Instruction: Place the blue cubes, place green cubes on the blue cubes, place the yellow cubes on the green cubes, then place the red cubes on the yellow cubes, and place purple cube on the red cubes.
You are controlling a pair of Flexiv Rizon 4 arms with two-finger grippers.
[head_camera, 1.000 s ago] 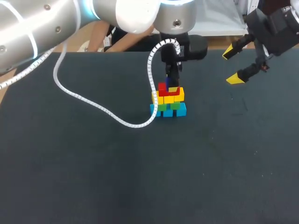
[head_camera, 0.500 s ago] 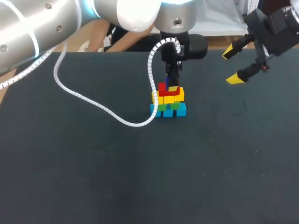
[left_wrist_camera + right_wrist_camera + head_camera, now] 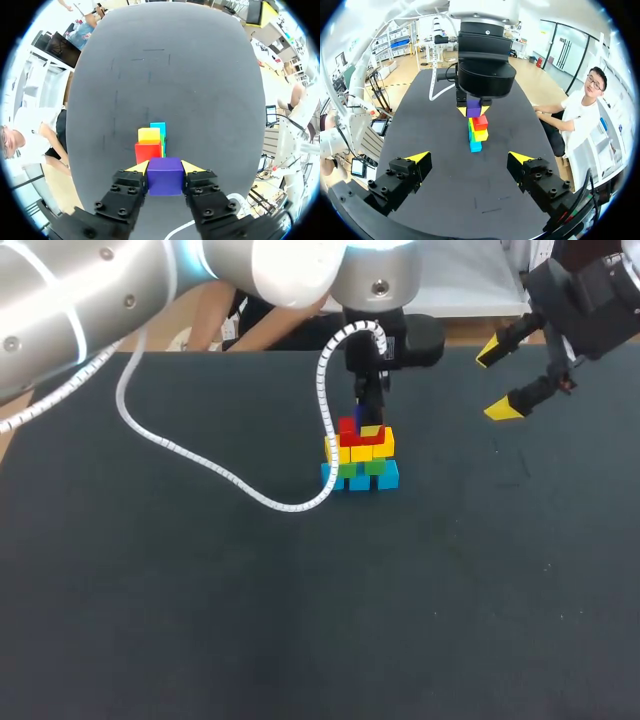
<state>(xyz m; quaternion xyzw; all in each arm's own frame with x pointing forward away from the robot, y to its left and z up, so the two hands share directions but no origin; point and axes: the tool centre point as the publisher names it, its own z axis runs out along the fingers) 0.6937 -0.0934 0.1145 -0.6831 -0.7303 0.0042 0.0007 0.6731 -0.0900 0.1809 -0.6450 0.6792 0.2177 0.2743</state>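
A small tower stands mid-table: blue cubes (image 3: 361, 479) at the base, then green cubes (image 3: 360, 468), yellow cubes (image 3: 366, 450) and red cubes (image 3: 354, 430) on top. My left gripper (image 3: 367, 405) hangs straight over it, shut on the purple cube (image 3: 165, 176), which sits just above the red cubes (image 3: 148, 151); whether they touch I cannot tell. The right wrist view shows the purple cube (image 3: 474, 107) over the red layer (image 3: 480, 121). My right gripper (image 3: 497, 380) stands open and empty at the back right, well apart from the tower.
The left arm's white coiled cable (image 3: 200, 465) loops over the table (image 3: 150, 620) left of the tower and runs past its base up to the left wrist. Dark tabletop lies bare in front of and to the right of the tower.
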